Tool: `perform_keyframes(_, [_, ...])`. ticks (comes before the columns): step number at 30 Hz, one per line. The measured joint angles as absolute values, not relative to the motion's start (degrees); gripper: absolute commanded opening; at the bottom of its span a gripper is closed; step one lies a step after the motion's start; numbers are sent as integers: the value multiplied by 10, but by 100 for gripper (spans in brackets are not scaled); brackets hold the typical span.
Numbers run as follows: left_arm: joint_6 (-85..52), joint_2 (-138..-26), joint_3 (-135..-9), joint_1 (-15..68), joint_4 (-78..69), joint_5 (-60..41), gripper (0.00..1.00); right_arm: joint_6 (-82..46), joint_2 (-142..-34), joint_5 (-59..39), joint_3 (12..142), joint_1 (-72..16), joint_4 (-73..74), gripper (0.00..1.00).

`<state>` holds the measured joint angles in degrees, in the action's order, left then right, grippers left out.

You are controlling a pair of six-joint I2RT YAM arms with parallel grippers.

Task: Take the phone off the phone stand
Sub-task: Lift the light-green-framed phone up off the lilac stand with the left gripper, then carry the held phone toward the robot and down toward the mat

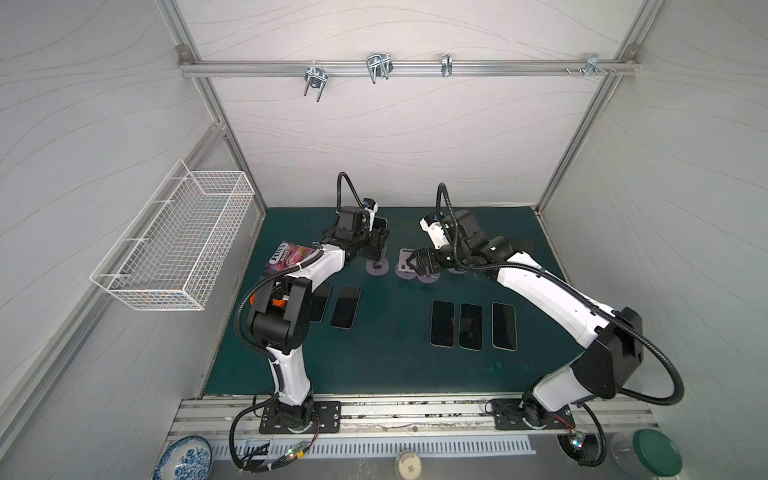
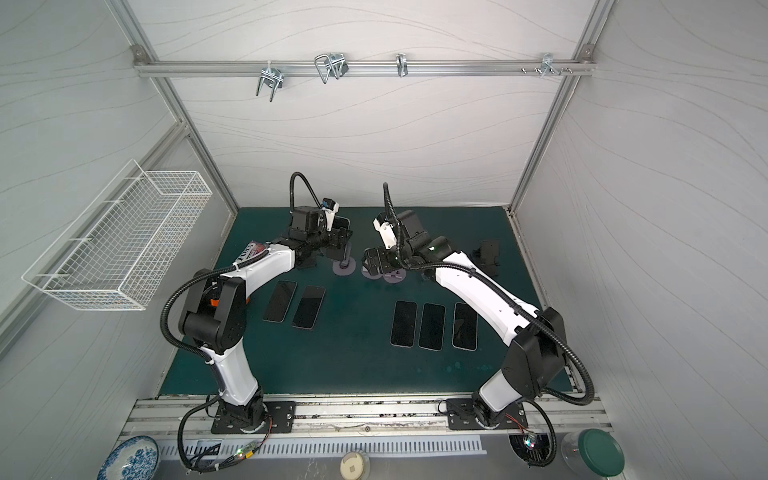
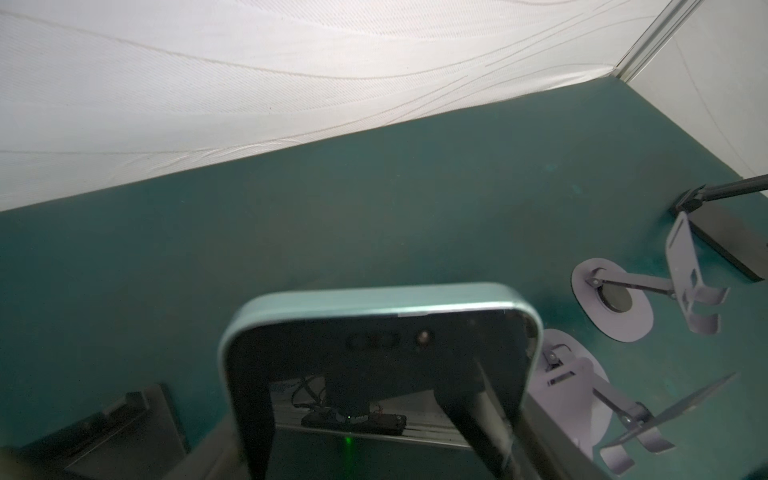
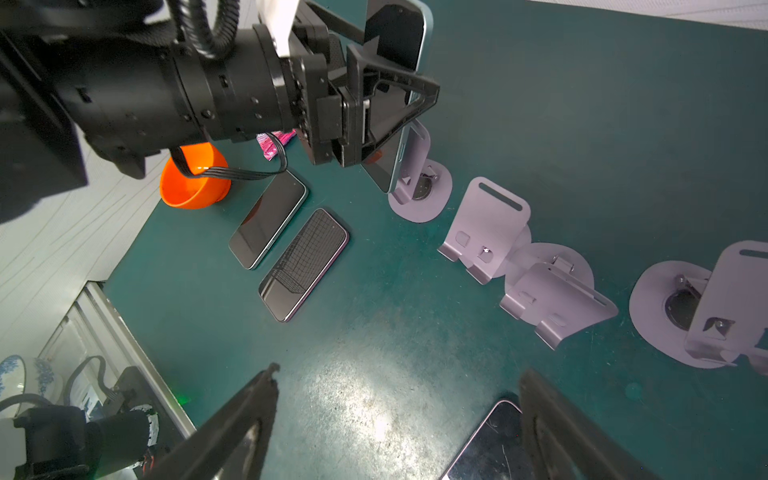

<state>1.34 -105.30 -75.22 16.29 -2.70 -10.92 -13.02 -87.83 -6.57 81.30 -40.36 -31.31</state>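
Observation:
The phone [image 4: 395, 45], dark-screened with a pale teal rim, stands upright in the left gripper [image 4: 374, 108], which is shut on its sides. Its lower end sits right against the lilac phone stand [image 4: 419, 187]; I cannot tell if it still rests on the lip. In the left wrist view the phone [image 3: 382, 332] fills the space between the left gripper [image 3: 365, 419] jaws. Both top views show the left gripper [image 1: 376, 241] [image 2: 338, 241] over the stand's base [image 1: 377, 266] [image 2: 344, 266]. The right gripper [image 4: 399, 378] [image 1: 419, 262] hangs open and empty over the mat.
Three more lilac stands [image 4: 486, 232] [image 4: 552, 291] [image 4: 685, 311] line up beside it. Phones lie flat on the mat: two at left [image 1: 345, 307], three at right [image 1: 470, 326]. An orange bowl [image 4: 195, 183], snack bag [image 1: 289, 255] and black stand [image 2: 488, 255] lie further out.

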Motion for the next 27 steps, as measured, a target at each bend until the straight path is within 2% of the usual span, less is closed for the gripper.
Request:
perform_keyframes(14, [11, -910, -741, 180, 16, -84, 68, -104, -841, -45, 816, -469, -313, 92])
perform_keyframes(27, [-3, -757, -659, 225, 78, -37, 68, -109, -814, -37, 823, -522, -313, 92])
